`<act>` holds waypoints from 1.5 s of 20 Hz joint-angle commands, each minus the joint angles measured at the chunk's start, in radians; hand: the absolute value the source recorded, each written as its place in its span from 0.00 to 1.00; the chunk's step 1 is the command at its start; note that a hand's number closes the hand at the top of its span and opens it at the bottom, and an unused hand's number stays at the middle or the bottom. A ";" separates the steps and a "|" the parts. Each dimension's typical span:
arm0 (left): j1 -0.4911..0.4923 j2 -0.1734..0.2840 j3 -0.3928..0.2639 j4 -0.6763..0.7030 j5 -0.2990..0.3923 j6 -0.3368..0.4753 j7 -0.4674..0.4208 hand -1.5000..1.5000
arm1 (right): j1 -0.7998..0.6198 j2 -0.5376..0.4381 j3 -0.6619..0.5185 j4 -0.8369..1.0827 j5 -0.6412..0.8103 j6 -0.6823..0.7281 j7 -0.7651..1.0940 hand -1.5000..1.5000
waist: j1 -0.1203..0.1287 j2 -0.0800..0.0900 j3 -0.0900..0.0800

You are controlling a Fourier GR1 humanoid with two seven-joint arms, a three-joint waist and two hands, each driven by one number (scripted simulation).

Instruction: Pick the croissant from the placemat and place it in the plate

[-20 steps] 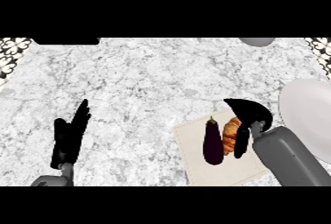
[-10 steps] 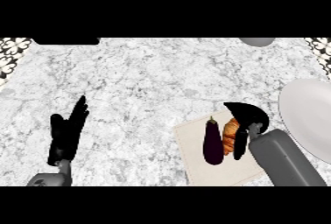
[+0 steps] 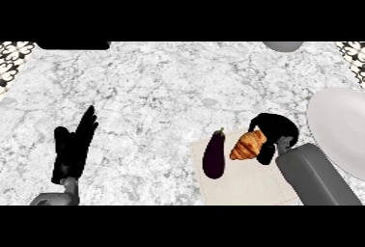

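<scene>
A golden croissant (image 3: pixel 246 146) lies tilted over the upper part of the beige placemat (image 3: pixel 246 185), at the lower right of the head view. My right hand (image 3: pixel 275 127) is curled round its right end, fingers over the top and thumb below. A large white plate (image 3: pixel 341 131) lies just right of the hand, cut off by the view's right edge. My left hand (image 3: pixel 73 147) rests open at the lower left, fingers up, far from the placemat.
A dark purple eggplant (image 3: pixel 214 155) lies on the placemat just left of the croissant. A grey round object (image 3: pixel 284 45) sits at the counter's far edge, and a dark object (image 3: pixel 73 45) at the far left. The marble counter (image 3: pixel 157 96) spreads between the hands.
My right hand's fingers have closed in on the croissant, which has tilted and shifted slightly up and left. The left hand has barely moved.
</scene>
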 commanded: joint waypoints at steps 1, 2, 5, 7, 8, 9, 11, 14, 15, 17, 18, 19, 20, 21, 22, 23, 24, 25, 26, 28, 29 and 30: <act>-0.014 -0.052 -0.027 0.017 -0.038 0.034 -0.009 0.50 | -0.021 -0.008 0.006 0.066 0.072 -0.045 -0.114 1.00 | 0.001 0.004 0.003; -0.011 -0.004 0.014 0.004 -0.011 -0.011 0.018 0.50 | 0.012 0.009 0.014 0.023 0.091 -0.040 -0.096 1.00 | 0.000 0.004 0.003; 0.026 -0.073 -0.043 -0.019 -0.066 0.054 0.000 0.50 | -0.012 -0.010 -0.010 0.051 0.132 -0.059 -0.122 1.00 | 0.000 0.004 0.003; 0.022 -0.022 -0.004 -0.019 -0.026 0.005 0.008 0.50 | 0.075 -0.050 -0.018 -0.010 0.106 -0.197 -0.253 1.00 | -0.003 0.004 0.003; 0.037 -0.004 0.030 -0.003 0.008 -0.016 -0.034 0.50 | 0.118 -0.072 -0.026 -0.121 0.077 -0.199 -0.276 1.00 | -0.013 0.000 0.003; 0.037 -0.032 -0.013 -0.022 -0.032 0.016 0.006 0.50 | 0.098 -0.066 -0.048 -0.084 0.071 -0.257 -0.336 1.00 | -0.007 0.002 0.004; 0.000 -0.019 0.022 -0.009 -0.008 0.012 0.035 0.50 | 0.187 -0.113 -0.092 -0.126 0.022 -0.353 -0.491 1.00 | -0.027 0.001 0.005; -0.002 -0.020 0.011 0.012 -0.019 0.000 -0.014 0.50 | 0.186 -0.115 -0.161 -0.163 0.032 -0.444 -0.488 1.00 | -0.018 0.002 0.003; 0.042 -0.025 -0.006 -0.065 -0.027 0.016 0.035 0.50 | 0.227 -0.123 -0.168 -0.154 0.073 -0.549 -0.522 1.00 | -0.012 -0.001 0.005; 0.001 -0.003 0.017 -0.010 -0.024 -0.003 0.011 0.50 | 0.241 -0.143 -0.205 -0.248 0.053 -0.536 -0.503 1.00 | -0.021 0.000 0.003; -0.002 -0.030 0.020 0.030 -0.014 0.005 -0.019 0.50 | 0.278 -0.129 -0.198 -0.274 0.066 -0.581 -0.523 1.00 | -0.021 0.001 0.003; -0.003 -0.003 0.022 0.027 -0.021 -0.013 -0.009 0.50 | 0.274 -0.170 -0.239 -0.340 0.035 -0.537 -0.510 1.00 | -0.023 0.000 0.002; -0.017 -0.034 0.020 0.063 -0.022 0.004 -0.036 0.50 | 0.222 -0.139 -0.247 -0.311 0.032 -0.539 -0.504 1.00 | -0.013 0.003 0.002; 0.033 -0.024 0.017 0.027 -0.019 -0.005 -0.037 0.50 | 0.294 -0.132 -0.260 -0.392 0.025 -0.573 -0.491 1.00 | -0.017 0.000 0.002; 0.001 -0.015 0.026 0.019 -0.014 -0.007 -0.014 0.50 | 0.305 -0.144 -0.299 -0.408 0.002 -0.592 -0.513 1.00 | -0.020 0.000 0.003; 0.046 -0.032 -0.005 -0.010 -0.031 0.001 -0.017 0.50 | 0.291 -0.138 -0.339 -0.415 0.000 -0.637 -0.501 1.00 | -0.019 -0.002 0.003; 0.059 -0.048 -0.003 0.043 -0.043 0.016 -0.075 0.50 | 0.285 -0.146 -0.364 -0.462 -0.006 -0.640 -0.481 1.00 | -0.025 -0.002 0.002; 0.025 -0.029 0.016 0.019 -0.022 0.002 -0.022 0.50 | 0.265 -0.167 -0.412 -0.481 -0.022 -0.633 -0.461 1.00 | -0.023 -0.002 0.002; 0.041 0.000 0.033 -0.017 -0.008 -0.017 -0.016 0.50 | 0.314 -0.160 -0.418 -0.521 0.001 -0.666 -0.450 1.00 | -0.021 -0.003 0.003; 0.022 -0.030 0.011 0.012 -0.035 0.007 -0.013 0.50 | 0.365 -0.131 -0.436 -0.571 0.024 -0.694 -0.408 1.00 | -0.019 0.000 0.003; 0.017 -0.006 0.037 -0.003 -0.005 -0.025 -0.014 0.50 | 0.357 -0.155 -0.468 -0.564 0.011 -0.662 -0.412 1.00 | -0.011 0.001 0.003; 0.105 -0.036 -0.011 -0.058 -0.040 0.001 -0.035 0.50 | 0.283 -0.145 -0.473 -0.573 0.010 -0.616 -0.311 1.00 | -0.003 0.001 0.002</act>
